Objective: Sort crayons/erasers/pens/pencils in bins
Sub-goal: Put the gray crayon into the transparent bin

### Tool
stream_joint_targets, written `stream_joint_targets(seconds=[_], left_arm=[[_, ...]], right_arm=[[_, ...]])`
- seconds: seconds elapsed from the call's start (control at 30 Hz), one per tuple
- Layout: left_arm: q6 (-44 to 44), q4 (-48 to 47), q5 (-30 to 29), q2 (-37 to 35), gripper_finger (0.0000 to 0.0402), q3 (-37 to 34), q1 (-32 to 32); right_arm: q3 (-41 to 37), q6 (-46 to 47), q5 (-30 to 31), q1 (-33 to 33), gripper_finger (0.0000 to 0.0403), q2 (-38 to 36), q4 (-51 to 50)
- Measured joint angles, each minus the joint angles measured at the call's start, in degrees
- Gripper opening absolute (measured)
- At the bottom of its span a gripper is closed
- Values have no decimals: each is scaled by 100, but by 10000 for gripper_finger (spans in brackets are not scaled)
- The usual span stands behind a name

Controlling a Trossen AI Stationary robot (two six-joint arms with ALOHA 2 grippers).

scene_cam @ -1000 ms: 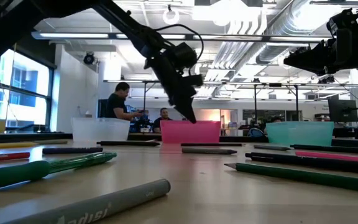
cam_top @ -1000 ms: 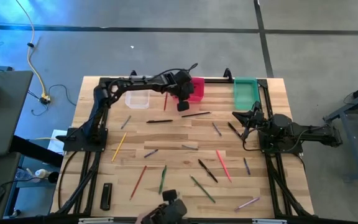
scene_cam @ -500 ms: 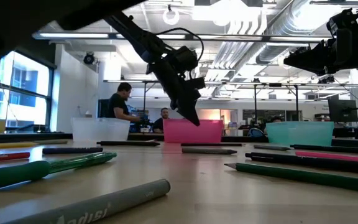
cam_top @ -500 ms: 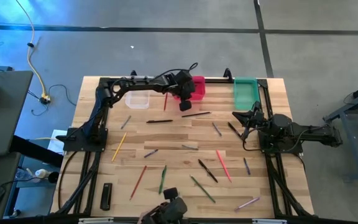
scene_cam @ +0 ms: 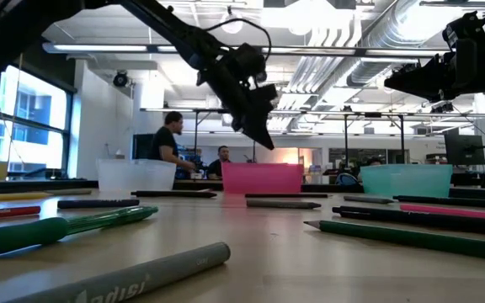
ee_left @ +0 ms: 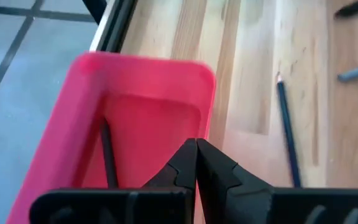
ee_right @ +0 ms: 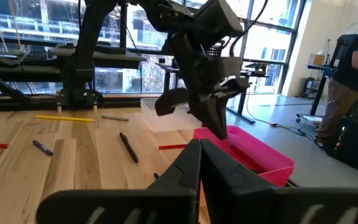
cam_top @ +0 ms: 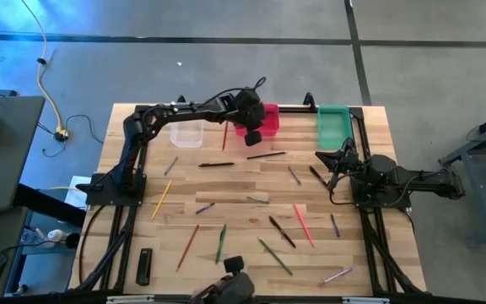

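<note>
Three bins stand along the far edge: a clear one, a pink-red one and a green one. My left gripper is shut and empty, slanting down above the pink bin's near rim. The left wrist view shows a dark stick lying inside the pink bin. Several pens, pencils and crayons lie flat on the wooden table, among them a red one, a green one and a yellow one. My right gripper is shut and waits at the right side.
A red stick lies between the clear and pink bins, and a dark pen lies just nearer than my left gripper. A flat black bar rests near the front left. A dark device sits at the near edge. People stand in the room beyond.
My left gripper has risen from the pink bin's near rim to stand higher above it, staying shut; its tip has tilted slightly. Nothing on the table has moved.
</note>
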Motion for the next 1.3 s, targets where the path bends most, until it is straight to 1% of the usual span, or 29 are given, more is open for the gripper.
stream_joint_targets(seconds=[0.1,0.2,0.27,0.37,0.43,0.53,0.57,0.67,0.77,0.97,1.2,1.3], left_arm=[[-121,231,61,-7,0,0,-26],[-322,597,258,-7,0,-25,-35],[-446,945,299,-11,0,-164,-69],[-559,1155,297,-50,0,-358,-88],[-567,1472,294,-99,0,-494,-138],[-652,1736,313,-268,0,-844,-197],[-654,2007,311,-286,0,-951,-239],[-792,2326,318,-552,0,-1386,-278],[-889,2931,313,-891,0,-1880,-332],[-1199,3932,302,-1655,0,-3048,-385],[-1284,5189,306,-2597,0,-4511,-496],[-1522,5694,313,-2934,0,-5113,-538]], right_arm=[[0,0,0,-1,0,0,2],[0,0,0,-1,0,0,2],[0,0,0,1,0,0,2],[0,0,-1,1,0,0,1],[0,0,0,0,0,0,2],[0,0,-1,0,0,0,1],[0,0,0,1,0,0,2],[0,0,-2,1,0,0,2],[0,0,0,1,0,-2,2],[0,0,0,-1,0,-2,0],[0,0,-1,-1,0,-2,1],[0,0,-1,0,0,-2,0]])
